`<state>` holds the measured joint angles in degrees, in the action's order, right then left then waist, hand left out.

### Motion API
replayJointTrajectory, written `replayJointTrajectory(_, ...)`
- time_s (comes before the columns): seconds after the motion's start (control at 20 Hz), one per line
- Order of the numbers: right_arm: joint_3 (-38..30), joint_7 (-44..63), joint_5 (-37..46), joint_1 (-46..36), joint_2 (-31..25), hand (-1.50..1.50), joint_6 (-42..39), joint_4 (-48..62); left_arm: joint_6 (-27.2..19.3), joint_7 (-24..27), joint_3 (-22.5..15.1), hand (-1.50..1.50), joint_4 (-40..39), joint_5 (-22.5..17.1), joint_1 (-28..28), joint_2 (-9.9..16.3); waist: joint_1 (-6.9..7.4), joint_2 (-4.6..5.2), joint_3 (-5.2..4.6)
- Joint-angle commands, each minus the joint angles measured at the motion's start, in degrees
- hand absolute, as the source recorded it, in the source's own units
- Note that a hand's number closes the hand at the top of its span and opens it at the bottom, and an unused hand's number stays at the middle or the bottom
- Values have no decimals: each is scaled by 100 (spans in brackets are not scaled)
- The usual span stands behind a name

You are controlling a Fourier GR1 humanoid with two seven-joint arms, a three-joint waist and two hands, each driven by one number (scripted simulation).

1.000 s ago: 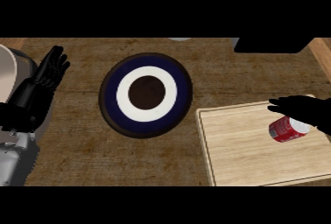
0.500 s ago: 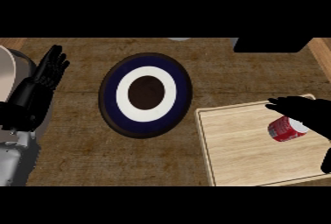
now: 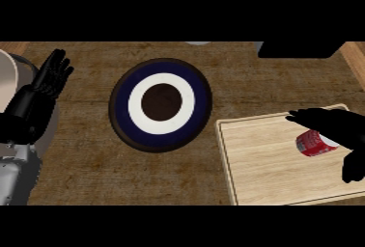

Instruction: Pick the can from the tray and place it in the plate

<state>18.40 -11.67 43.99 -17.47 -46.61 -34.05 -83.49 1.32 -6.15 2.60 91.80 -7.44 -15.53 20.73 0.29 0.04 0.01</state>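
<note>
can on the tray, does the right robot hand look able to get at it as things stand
Probably yes. The right robot hand already hangs over the red can, which stands upright on the wooden tray. Nothing else sits beside it, though no fingers curl round it yet.

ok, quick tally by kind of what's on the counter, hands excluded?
Can: 1, red can, standing on the tray under the right hand
Tray: 1, wooden tray
Plate: 1, dark blue and white plate
Container: 1, large pale round container at the left edge
Total: at least 4

The dark shape at the top right edge is cut off; cannot tell what it is, not counted.
</note>
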Motion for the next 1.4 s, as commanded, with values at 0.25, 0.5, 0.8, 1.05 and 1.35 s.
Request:
replayJointTrajectory(0.25, 93, -349, 1236, -157, 571, -150, 776, 1055, 51, -267, 26, 0, 295, 125, 29, -231, 10, 2, 1)
replayJointTrajectory(0.5, -223, -776, 982, -331, 1116, 150, 1587, 1127, 22, -96, 58, 0, 27, 270, -105, -232, 28, 12, 4)
replayJointTrajectory(0.8, -898, -1100, 941, -605, 1213, 150, 2380, 1603, 221, 4, 142, 0, 147, 146, 179, -240, 55, 13, 4)
replayJointTrajectory(1.05, -1872, -750, 592, -1279, 1634, 150, 3248, 3579, 105, 33, -104, 0, 55, 270, -309, -446, 405, 220, 46)
replayJointTrajectory(1.35, -2286, -1992, 337, -2155, 1762, 150, 4015, 4837, 280, 231, 146, 0, -615, 239, -631, -260, 229, 140, 20)
